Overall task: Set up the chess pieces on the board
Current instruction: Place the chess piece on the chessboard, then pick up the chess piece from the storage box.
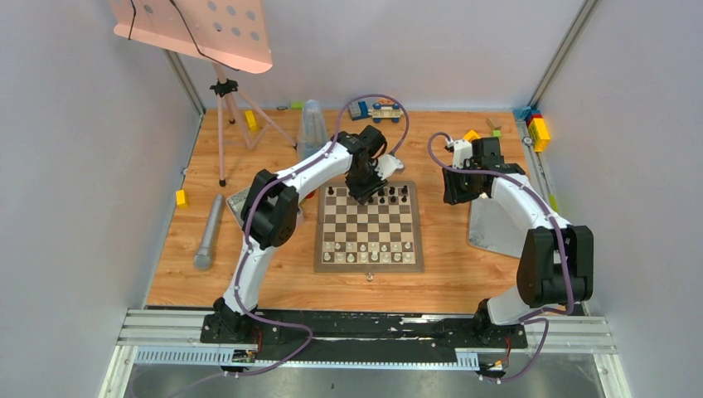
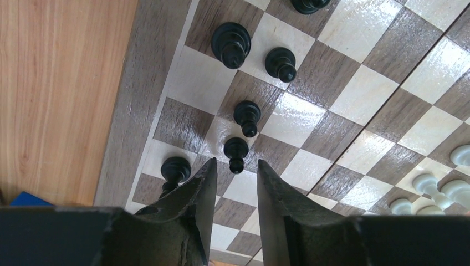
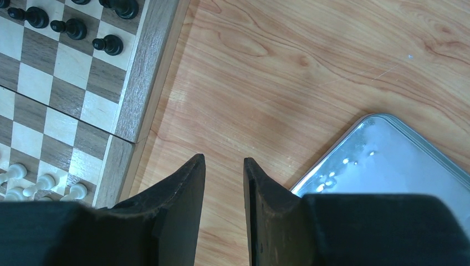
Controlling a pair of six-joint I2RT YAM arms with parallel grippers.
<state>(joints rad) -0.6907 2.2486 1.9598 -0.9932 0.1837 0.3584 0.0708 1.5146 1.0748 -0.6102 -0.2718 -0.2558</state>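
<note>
Top external view: the board (image 1: 369, 225) lies mid-table, black chess pieces (image 1: 391, 197) on its far rows, white pieces (image 1: 370, 248) near. The left gripper (image 1: 364, 194) hangs over the far rows, fingers parted, empty; the right gripper (image 3: 224, 161), likewise parted, grasps nothing beside the tray (image 3: 388, 160).

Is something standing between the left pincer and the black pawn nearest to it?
Nothing visible does. The pawn stands free just beyond the tips of the left pincer, in line with its gap.
</note>
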